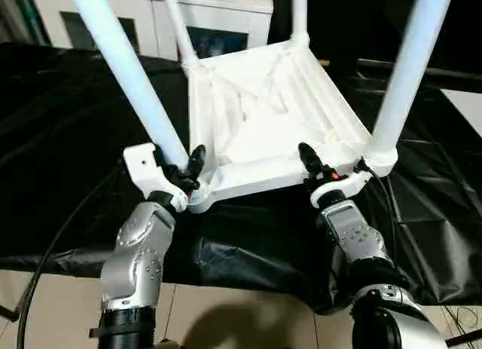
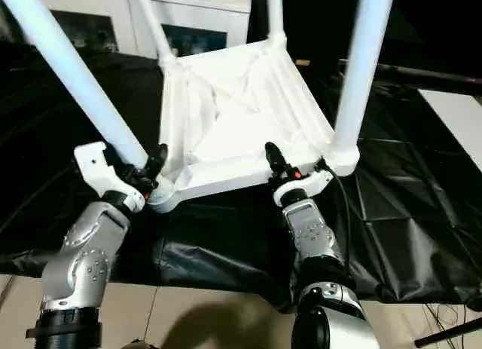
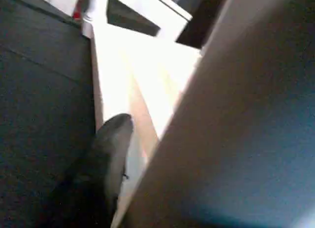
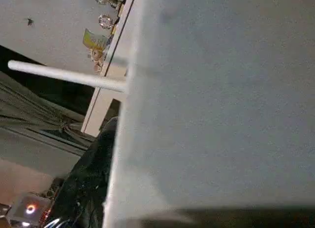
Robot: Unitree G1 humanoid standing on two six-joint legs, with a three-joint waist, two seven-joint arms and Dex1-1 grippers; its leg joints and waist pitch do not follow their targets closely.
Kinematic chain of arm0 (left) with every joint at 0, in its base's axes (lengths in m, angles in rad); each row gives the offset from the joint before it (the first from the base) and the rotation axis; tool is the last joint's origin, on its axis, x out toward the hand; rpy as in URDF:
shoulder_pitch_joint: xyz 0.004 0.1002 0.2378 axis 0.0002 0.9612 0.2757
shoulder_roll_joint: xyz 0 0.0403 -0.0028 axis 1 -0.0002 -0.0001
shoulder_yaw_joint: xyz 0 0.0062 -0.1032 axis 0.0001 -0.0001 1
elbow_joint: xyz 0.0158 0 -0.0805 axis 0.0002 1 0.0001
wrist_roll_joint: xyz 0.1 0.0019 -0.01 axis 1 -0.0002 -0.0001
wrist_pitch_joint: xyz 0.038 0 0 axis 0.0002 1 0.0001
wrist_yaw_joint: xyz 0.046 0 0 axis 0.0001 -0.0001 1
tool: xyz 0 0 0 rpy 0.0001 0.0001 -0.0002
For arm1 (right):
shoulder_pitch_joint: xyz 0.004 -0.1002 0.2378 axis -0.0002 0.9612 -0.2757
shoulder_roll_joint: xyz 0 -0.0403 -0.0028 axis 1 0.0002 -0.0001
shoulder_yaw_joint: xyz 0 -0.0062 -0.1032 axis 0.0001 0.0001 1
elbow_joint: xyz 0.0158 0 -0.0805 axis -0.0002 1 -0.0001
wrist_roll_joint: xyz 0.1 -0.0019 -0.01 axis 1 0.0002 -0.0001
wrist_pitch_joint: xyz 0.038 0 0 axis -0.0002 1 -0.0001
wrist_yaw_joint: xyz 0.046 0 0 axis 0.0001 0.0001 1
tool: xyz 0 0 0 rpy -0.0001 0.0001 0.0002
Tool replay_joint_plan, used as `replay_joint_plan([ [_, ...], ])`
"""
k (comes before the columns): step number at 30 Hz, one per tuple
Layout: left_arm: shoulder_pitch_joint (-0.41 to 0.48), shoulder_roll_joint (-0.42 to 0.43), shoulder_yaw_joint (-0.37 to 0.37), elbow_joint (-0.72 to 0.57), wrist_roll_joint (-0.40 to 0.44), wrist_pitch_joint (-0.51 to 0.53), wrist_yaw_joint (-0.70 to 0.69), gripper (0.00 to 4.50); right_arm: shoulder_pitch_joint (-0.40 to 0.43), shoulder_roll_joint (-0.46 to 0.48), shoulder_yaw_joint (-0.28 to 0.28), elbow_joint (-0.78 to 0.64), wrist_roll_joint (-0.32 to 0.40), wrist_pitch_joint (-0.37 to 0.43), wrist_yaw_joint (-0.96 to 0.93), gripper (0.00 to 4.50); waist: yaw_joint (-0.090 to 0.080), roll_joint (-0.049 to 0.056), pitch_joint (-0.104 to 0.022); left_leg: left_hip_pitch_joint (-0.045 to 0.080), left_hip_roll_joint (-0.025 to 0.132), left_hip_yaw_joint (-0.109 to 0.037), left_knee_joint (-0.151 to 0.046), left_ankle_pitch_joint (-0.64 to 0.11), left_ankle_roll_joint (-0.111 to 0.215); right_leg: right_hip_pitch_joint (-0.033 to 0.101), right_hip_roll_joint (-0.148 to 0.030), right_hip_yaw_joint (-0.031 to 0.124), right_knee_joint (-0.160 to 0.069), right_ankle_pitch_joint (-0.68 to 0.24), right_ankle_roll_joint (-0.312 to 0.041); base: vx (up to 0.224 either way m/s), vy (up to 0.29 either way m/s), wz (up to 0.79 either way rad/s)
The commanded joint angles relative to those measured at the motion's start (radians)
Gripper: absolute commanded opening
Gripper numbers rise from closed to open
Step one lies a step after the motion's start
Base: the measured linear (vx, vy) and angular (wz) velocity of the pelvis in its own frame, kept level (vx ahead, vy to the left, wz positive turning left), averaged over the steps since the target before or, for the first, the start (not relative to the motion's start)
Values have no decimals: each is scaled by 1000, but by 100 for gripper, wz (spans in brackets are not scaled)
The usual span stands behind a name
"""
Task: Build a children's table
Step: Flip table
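Note:
The children's table (image 1: 263, 108) lies upside down on the black-draped work table, ribbed underside up. Its white legs stand in the corner sockets. The near-left leg (image 1: 128, 62) and near-right leg (image 1: 407, 70) rise out of the picture's top. My left gripper (image 1: 181, 162) is open at the near-left corner, astride that leg's base; one black finger (image 1: 197, 157) stands just inside the rim, a little apart from the leg. My right gripper (image 1: 315, 166) is shut on the near rim beside the near-right socket, one finger (image 1: 307, 154) lying over the rim's inner side, the other hidden below.
The black cloth (image 1: 60, 138) hangs over the work table's near edge just under my wrists. A white cabinet with glass doors (image 1: 151, 17) stands behind. A black cable (image 1: 60, 243) loops down at the left. A dark bar (image 2: 422, 76) crosses at the right.

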Motion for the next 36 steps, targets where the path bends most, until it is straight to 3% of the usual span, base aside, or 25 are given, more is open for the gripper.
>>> replay_joint_plan([
  [1,-1,0,31,-6,-8,-25,23,348,-19,-42,10,-25,-53,-35,-24,208,6,-11,-72,14,-5,18,-58,-158,43,49,-27,9,-63,-130,-167,0,0,0],
  [2,-6,11,79,-9,-34,-74,20,362,-20,-53,12,-28,-67,-48,-27,208,6,-15,-71,13,-6,18,-58,-163,41,49,-28,9,-64,-145,-165,0,0,0],
  [4,-6,16,103,-13,-52,-101,14,374,-21,-58,12,-26,-71,-52,-25,208,4,-14,-72,11,-6,17,-59,-165,36,50,-28,9,-65,-157,-160,0,0,0],
  [7,7,27,201,-40,-147,-190,-23,376,-21,-76,22,-22,-98,-71,-22,208,0,-14,-70,12,-6,16,-61,-179,26,48,-28,9,-65,-180,-157,0,0,0],
  [12,7,56,309,-47,-207,-258,-15,376,-24,-95,17,-31,-111,-84,-30,208,-2,-17,-71,13,-7,18,-59,-169,28,48,-25,11,-62,-150,-158,0,0,0],
  [14,-17,105,414,-21,-264,-323,11,376,-27,-121,18,-28,-129,-97,-38,208,-4,-20,-70,14,-7,18,-60,-172,28,47,-24,12,-62,-156,-153,0,0,0],
  [18,-53,167,482,25,-321,-358,10,376,-27,-148,22,-28,-137,-102,-37,208,-2,-19,-68,20,-8,18,-61,-195,16,42,-23,13,-65,-193,-144,0,0,0],
  [21,-56,212,472,43,-325,-339,-25,376,-30,-168,17,-19,-139,-111,-44,208,0,-14,-69,24,-7,17,-64,-211,-1,39,-22,13,-64,-198,-132,0,0,0],
  [24,-41,220,426,36,-316,-323,-53,376,-29,-178,17,-15,-139,-118,-49,208,-1,-17,-70,23,-6,17,-65,-211,-9,41,-22,13,-62,-184,-132,0,0,0],
  [27,-50,209,432,37,-372,-309,-40,406,-18,-190,19,-33,-150,-127,-62,208,1,-17,-73,22,-8,19,-62,-187,-8,44,-21,14,-56,-128,-148,0,0,0],
  [31,-39,223,399,31,-429,-263,-78,428,-6,-211,15,-49,-153,-122,-62,208,6,-16,-72,25,-8,20,-62,-205,-11,43,-20,15,-59,-157,-145,0,0,0],
  [32,-21,244,362,44,-419,-178,-73,441,-1,-222,3,-53,-147,-121,-67,208,8,-14,-71,25,-7,19,-64,-214,-13,42,-21,15,-60,-171,-140,0,0,0],
  [34,-15,253,349,49,-413,-146,-70,441,0,-224,0,-55,-145,-121,-69,208,11,-14,-69,29,-7,20,-64,-232,-19,39,-18,15,-61,-191,-130,0,0,0],
  [36,43,326,213,69,-242,-71,-100,450,4,-232,-4,-55,-145,-124,-71,208,19,-11,-67,34,-6,19,-67,-267,-18,33,-17,15,-72,-250,-104,0,0,0],
])
